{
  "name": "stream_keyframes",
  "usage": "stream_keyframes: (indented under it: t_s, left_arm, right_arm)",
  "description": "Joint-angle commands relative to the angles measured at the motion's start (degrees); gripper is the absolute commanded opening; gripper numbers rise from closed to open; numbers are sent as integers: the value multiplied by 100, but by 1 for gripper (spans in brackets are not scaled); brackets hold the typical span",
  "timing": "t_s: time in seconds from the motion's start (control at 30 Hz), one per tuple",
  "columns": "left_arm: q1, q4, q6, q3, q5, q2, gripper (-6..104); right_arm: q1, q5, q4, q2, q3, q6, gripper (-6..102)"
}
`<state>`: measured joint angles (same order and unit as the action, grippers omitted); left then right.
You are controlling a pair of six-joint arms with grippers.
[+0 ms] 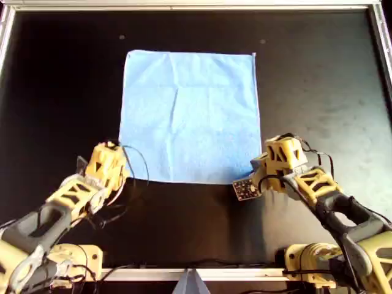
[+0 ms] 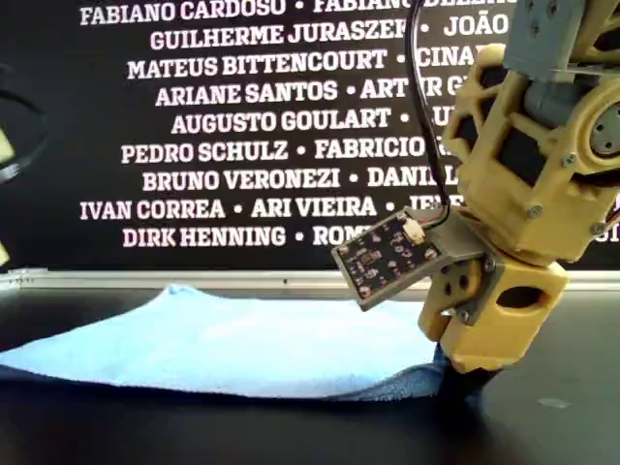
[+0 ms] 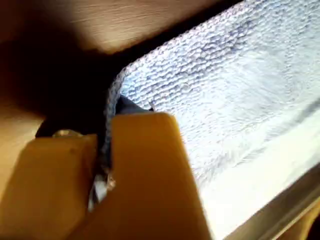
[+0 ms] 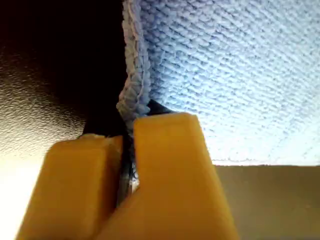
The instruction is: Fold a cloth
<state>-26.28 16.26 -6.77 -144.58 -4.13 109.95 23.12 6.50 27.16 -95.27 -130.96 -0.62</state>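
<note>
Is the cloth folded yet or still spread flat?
Spread: the cloth lies as one open square, both near corners pinched.

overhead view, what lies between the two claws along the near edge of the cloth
Only the cloth's near hem and bare black table; nothing else lies between the left claw and right claw, each shut on a near corner.

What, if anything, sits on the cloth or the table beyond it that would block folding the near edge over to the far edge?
Nothing visible. The cloth lies flat and bare on the black table, with the left gripper and right gripper each pinching a near corner.
</note>
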Motion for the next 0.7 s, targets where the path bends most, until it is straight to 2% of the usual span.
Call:
stream_keyframes:
  t_s: [0.0, 0.37, 0.47, 0.67]
  left_arm:
    - [-141, -70, 18, -220, -9, 677, -1]
    - [-141, -79, 9, -202, -9, 668, -1]
    - [-79, -158, 9, -141, -88, 668, -1]
    - [-53, -167, 18, 492, -105, 659, -1]
  right_arm:
    - [-18, -35, -97, -299, 26, 18, -2]
    - [-26, -53, -97, -299, 105, 18, -2]
    - [-35, -62, -105, -299, 202, 18, -2]
    - [-264, -62, -193, -299, 580, 0, -2]
